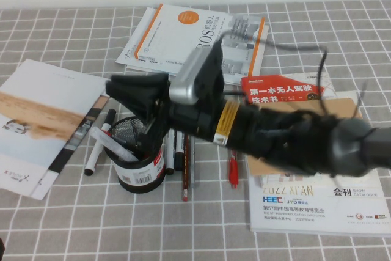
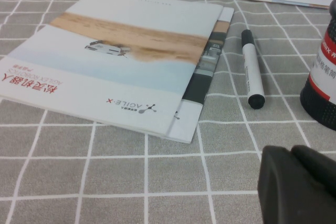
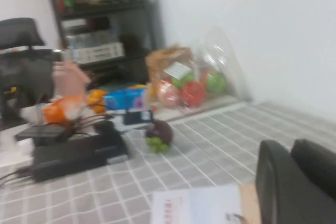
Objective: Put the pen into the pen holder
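Right gripper (image 1: 122, 93), pressed together, above pen holder (image 1: 139, 169); left gripper (image 2: 292, 155), pressed together, near-left over surface (image 2: 52, 182); pen unseen, insertion unconfirmed.

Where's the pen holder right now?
High view: the pen holder stands left of centre among the markers, beneath the right end effector; the left end effector sits out of frame.

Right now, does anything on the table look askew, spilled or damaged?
Nothing stands out. The pen holder stands upright with a white marker leaning inside; other markers lie flat beside it. The right tool hovers above the holder; the left tool sits low near the booklet.
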{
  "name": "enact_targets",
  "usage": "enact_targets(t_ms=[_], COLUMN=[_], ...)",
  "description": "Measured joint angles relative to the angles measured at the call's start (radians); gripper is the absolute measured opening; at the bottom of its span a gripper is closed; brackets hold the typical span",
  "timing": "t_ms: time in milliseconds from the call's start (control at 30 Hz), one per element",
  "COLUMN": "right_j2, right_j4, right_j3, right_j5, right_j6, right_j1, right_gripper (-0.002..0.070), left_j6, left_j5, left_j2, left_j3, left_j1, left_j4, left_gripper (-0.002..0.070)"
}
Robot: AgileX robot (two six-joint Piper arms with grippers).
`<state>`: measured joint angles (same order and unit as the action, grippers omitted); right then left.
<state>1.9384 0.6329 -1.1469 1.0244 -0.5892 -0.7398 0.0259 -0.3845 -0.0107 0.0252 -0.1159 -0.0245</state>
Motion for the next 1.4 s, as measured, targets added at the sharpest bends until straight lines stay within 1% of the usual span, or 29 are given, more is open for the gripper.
enact_targets(t_ms=[67, 167, 300, 467, 500, 533, 600, 800, 933, 1067, 1233, 1267, 1300, 1367, 1400], right_j2=[-0.061, -0.177, -0.346, -0.508, -0.538, -0.562, -0.591, -0.646, -0.751, -0.893, -1.021, -1.042, -1.063, -1.099, -1.119], right_j4=[0.076, 0.259, 0.569, 0.898, 0.970, 1.019, 1.063, 1.104, 1.110, 1.110, 1.100, 1.070, 1.003, 0.791, 0.602], right_j3=[0.000, 0.000, 0.000, 0.000, 0.000, 0.002, 0.015, 0.113, 0.224, 0.301, 0.379, 0.396, 0.416, 0.451, 0.476], right_j5=[-0.050, -0.201, -0.405, -0.448, -0.451, -0.451, -0.442, -0.442, -0.440, -0.448, -0.542, -0.569, -0.601, -0.670, -0.734], right_j6=[-0.038, -0.174, -0.461, -0.776, -0.864, -0.948, -1.035, -1.078, -1.118, -1.157, -1.154, -1.128, -1.060, -0.822, -0.600], right_j1=[0.000, 0.000, 0.000, 0.000, 0.000, 0.008, 0.036, 0.135, 0.181, 0.202, 0.207, 0.207, 0.207, 0.207, 0.207], right_gripper=[0.0002, -0.0007, -0.0011, -0.0011, -0.0011, -0.0012, -0.0012, -0.0012, -0.0012, -0.0012, -0.0012, -0.0012, -0.0012, -0.0012, -0.0012], left_j6=[0.000, 0.000, 0.000, 0.000, 0.000, 0.000, 0.000, 0.000, 0.000, 0.000, 0.000, 0.000, 0.000, 0.000, 0.000], left_j5=[0.000, 0.000, 0.000, 0.000, 0.000, 0.000, 0.000, 0.000, 0.000, 0.000, 0.000, 0.000, 0.000, 0.000, 0.000], left_j2=[0.000, 0.000, 0.000, 0.000, 0.000, 0.000, 0.000, 0.000, 0.000, 0.000, 0.000, 0.000, 0.000, 0.000, 0.000], left_j3=[0.000, 0.000, 0.000, 0.000, 0.000, 0.000, 0.000, 0.000, 0.000, 0.000, 0.000, 0.000, 0.000, 0.000, 0.000], left_j1=[0.000, 0.000, 0.000, 0.000, 0.000, 0.000, 0.000, 0.000, 0.000, 0.000, 0.000, 0.000, 0.000, 0.000, 0.000], left_j4=[0.000, 0.000, 0.000, 0.000, 0.000, 0.000, 0.000, 0.000, 0.000, 0.000, 0.000, 0.000, 0.000, 0.000, 0.000], left_gripper=[-0.0003, -0.0003, -0.0003, -0.0003, -0.0003, -0.0003, -0.0003, -0.0003, -0.0003, -0.0003, -0.0003, -0.0003, -0.0003, -0.0003, -0.0003])
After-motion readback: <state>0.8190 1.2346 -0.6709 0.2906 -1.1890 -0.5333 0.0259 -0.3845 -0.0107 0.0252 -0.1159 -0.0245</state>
